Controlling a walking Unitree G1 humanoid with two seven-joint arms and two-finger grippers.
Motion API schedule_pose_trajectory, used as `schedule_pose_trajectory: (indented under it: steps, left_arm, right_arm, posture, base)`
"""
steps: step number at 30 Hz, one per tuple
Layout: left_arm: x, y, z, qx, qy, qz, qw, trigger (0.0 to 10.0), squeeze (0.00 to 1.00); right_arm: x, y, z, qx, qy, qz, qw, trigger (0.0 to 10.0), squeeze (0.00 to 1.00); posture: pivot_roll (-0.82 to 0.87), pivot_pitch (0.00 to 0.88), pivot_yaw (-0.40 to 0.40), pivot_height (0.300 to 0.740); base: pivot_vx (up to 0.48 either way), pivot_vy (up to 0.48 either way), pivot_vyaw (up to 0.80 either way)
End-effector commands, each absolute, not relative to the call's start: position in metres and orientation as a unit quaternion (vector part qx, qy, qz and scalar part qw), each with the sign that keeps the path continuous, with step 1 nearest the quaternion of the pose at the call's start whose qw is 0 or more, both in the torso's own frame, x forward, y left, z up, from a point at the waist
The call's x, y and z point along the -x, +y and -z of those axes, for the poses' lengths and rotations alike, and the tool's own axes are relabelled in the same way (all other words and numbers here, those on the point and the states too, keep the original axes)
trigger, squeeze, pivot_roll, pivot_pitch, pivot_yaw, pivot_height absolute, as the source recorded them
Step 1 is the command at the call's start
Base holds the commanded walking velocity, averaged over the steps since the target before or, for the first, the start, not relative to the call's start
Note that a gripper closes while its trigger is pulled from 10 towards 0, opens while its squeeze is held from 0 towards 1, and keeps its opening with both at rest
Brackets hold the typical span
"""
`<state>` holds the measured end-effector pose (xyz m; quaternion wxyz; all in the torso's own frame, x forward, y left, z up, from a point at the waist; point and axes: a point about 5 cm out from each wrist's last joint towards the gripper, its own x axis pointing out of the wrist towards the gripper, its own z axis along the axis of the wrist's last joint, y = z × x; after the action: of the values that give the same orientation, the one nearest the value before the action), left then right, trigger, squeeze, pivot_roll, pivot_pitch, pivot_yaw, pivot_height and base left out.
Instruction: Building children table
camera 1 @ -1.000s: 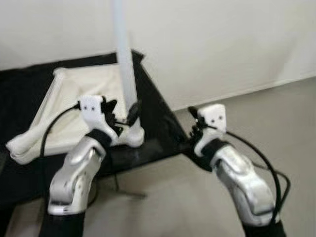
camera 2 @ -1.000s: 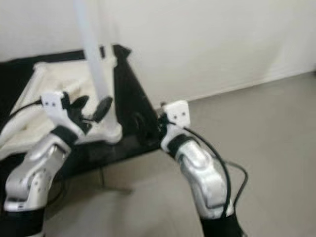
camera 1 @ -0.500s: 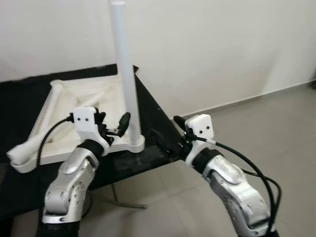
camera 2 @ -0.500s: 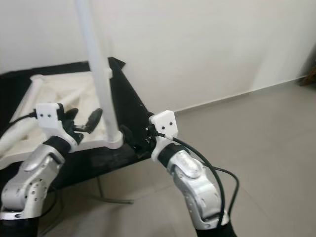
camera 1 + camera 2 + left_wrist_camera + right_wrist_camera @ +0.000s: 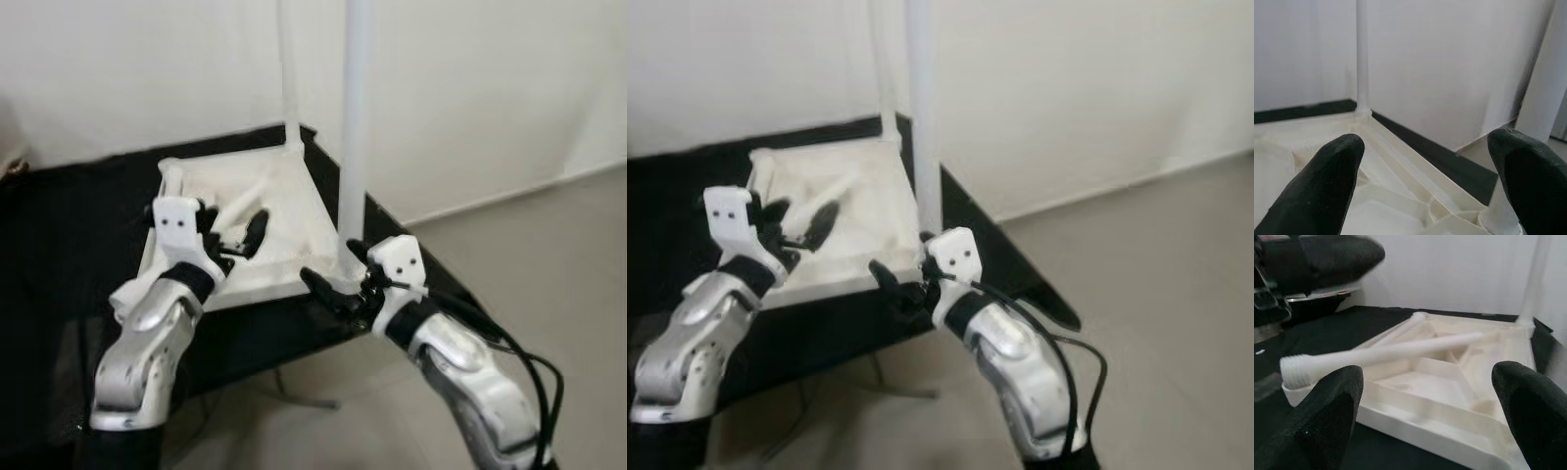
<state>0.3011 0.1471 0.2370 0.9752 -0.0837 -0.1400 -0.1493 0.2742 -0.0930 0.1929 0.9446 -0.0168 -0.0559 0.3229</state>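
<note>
Claws spread wide flank an upturned white children's table top (image 5: 250, 250) lying on a black surface (image 5: 69, 245) against a pale wall (image 5: 470, 88). At left, the left claw (image 5: 235, 233) hovers over the top's ribbed underside, its two black fingers (image 5: 1334, 181) apart and grasping nothing. A loose white leg (image 5: 1376, 352) with a threaded end lies slantwise across the underside, its threaded tip reaching past the edge. Two more white legs stand upright in the corners: the far leg (image 5: 289, 69) at the back corner and the near leg (image 5: 356, 127) at the corner nearest the robot's right arm. At right, the right claw (image 5: 333, 289) sits just beside the base of the near leg at the top's front edge, fingers parted and empty. Grey tiled floor (image 5: 549, 255) lies beyond.
</note>
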Motion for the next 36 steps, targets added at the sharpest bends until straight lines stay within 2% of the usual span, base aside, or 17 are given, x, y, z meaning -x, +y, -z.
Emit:
schedule_pose_trajectory:
  steps: [1,4,7,8,12,14,20,25,26,32,33,34,36]
  left_arm:
    - [-0.301,0.154,-0.236,0.039,-0.132,0.146,0.98,10.0,0.0]
    - [-0.307,0.148,-0.244,-0.047,-0.121,0.177,0.976,10.0,0.0]
    - [-0.312,0.145,-0.249,-0.069,-0.111,0.192,0.973,10.0,0.0]
    - [-0.316,0.141,-0.255,-0.092,-0.103,0.215,0.967,10.0,1.0]
    - [-0.323,0.133,-0.262,-0.116,-0.086,0.244,0.959,10.0,1.0]
    - [-0.329,0.119,-0.27,-0.13,-0.071,0.277,0.949,10.0,1.0]
    - [-0.334,0.101,-0.271,-0.138,-0.022,0.33,0.934,10.0,1.0]
    - [-0.343,0.089,-0.269,-0.129,0.024,0.331,0.934,10.0,1.0]
    - [-0.347,0.084,-0.261,-0.139,0.074,0.323,0.933,10.0,1.0]
    - [-0.361,0.079,-0.249,-0.171,0.132,0.291,0.932,10.0,1.0]
    - [-0.366,0.078,-0.245,-0.179,0.147,0.278,0.932,10.0,0.25]
    - [-0.372,0.077,-0.24,-0.198,0.167,0.267,0.928,10.0,0.0]
    - [-0.38,0.076,-0.235,-0.217,0.193,0.249,0.924,10.0,0.0]
  right_arm:
    - [-0.273,-0.088,-0.193,0.018,-0.06,-0.331,0.941,10.0,0.0]
    - [-0.273,-0.087,-0.193,0.022,-0.059,-0.333,0.941,10.0,0.0]
    - [-0.273,-0.087,-0.192,0.025,-0.058,-0.333,0.941,10.0,0.0]
    - [-0.274,-0.087,-0.192,0.028,-0.058,-0.333,0.941,10.0,0.0]
    - [-0.274,-0.086,-0.191,0.031,-0.057,-0.333,0.941,10.0,0.0]
    - [-0.274,-0.086,-0.19,0.034,-0.056,-0.333,0.941,10.0,0.0]
    - [-0.275,-0.085,-0.187,0.047,-0.049,-0.331,0.941,10.0,0.0]
    - [-0.278,-0.091,-0.178,0.072,-0.032,-0.31,0.947,10.0,0.0]
    - [-0.28,-0.095,-0.176,0.079,-0.026,-0.299,0.951,10.0,0.0]
    - [-0.28,-0.099,-0.171,0.093,-0.015,-0.289,0.953,10.0,0.0]
    - [-0.28,-0.1,-0.17,0.096,-0.013,-0.289,0.953,10.0,0.0]
    - [-0.28,-0.1,-0.168,0.1,-0.01,-0.29,0.952,10.0,0.0]
    - [-0.279,-0.099,-0.167,0.104,-0.007,-0.292,0.951,10.0,0.0]
  posture:
    - [0.0,0.096,-0.003,0.74]
    - [0.0,0.095,-0.005,0.74]
    - [0.0,0.094,-0.006,0.74]
    - [0.0,0.093,-0.005,0.74]
    - [0.0,0.092,-0.004,0.74]
    - [-0.01,0.087,-0.003,0.74]
    - [-0.01,0.079,-0.003,0.74]
    - [-0.02,0.075,-0.001,0.74]
    - [-0.02,0.072,0.0,0.74]
    - [-0.02,0.068,0.001,0.74]
    - [-0.02,0.068,0.001,0.74]
    - [-0.02,0.067,0.003,0.74]
    - [-0.02,0.068,0.005,0.74]
  base:
    - [0.0,0.0,0.0]
    - [0.0,0.0,0.0]
    - [0.0,0.0,0.0]
    - [0.0,0.0,0.0]
    - [0.0,0.0,0.0]
    - [0.0,0.0,0.0]
    - [0.0,0.0,0.0]
    - [0.0,0.0,0.0]
    - [0.0,0.0,0.0]
    - [0.0,0.0,0.0]
    - [0.0,0.0,0.0]
    - [0.0,0.0,0.0]
    - [0.0,0.0,0.0]
